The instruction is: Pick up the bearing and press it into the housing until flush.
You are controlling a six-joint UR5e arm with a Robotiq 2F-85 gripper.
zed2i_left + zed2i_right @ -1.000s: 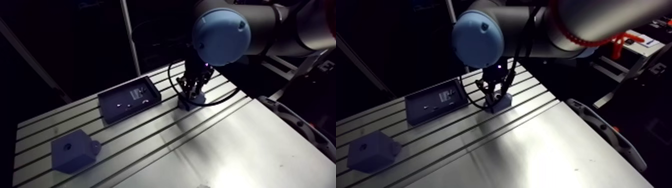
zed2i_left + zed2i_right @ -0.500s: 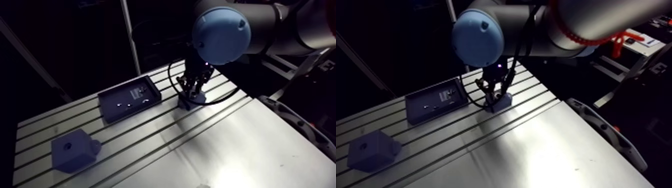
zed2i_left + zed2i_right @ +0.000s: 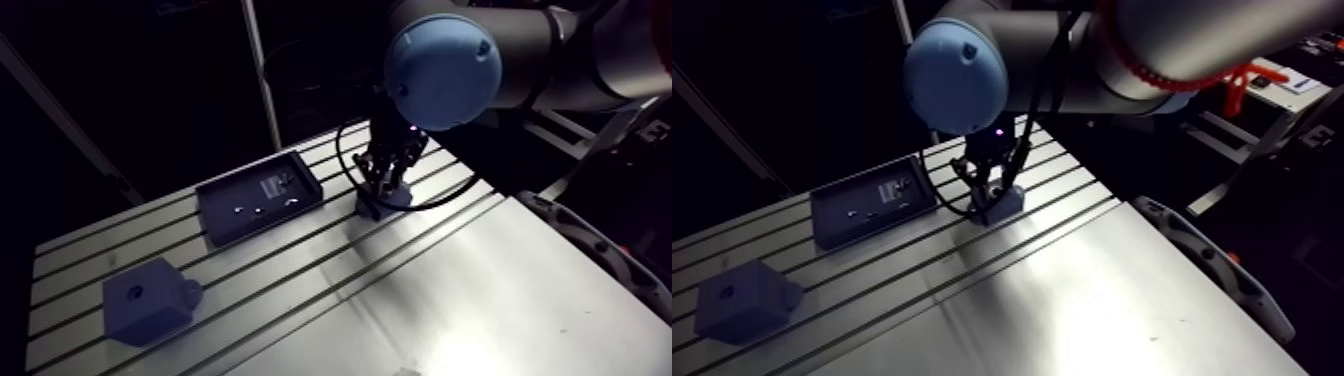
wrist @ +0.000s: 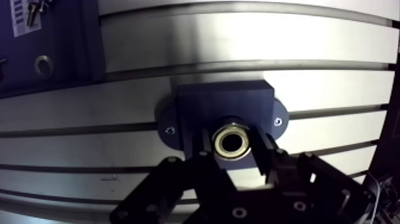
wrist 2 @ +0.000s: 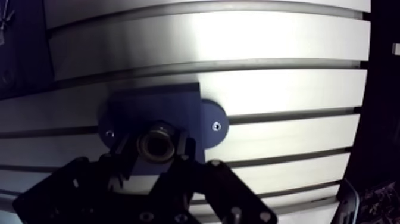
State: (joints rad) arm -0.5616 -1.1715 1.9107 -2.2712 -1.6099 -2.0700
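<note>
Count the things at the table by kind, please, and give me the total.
Blue housings: 2, the housing under the tool and the block lying apart
Tray: 1
Bearing, gripped by the tool: 1
Total: 4; the small parts in the tray are too small to count.

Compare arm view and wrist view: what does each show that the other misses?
Arm view only: a second dark block standing apart on the table, the whole tray, and the arm's blue joint cap. Wrist view only: the bearing held in the pincer right at the housing bore, plus two flange screws. Both: housing, pincer, slotted table, at least part of the tray.
</note>
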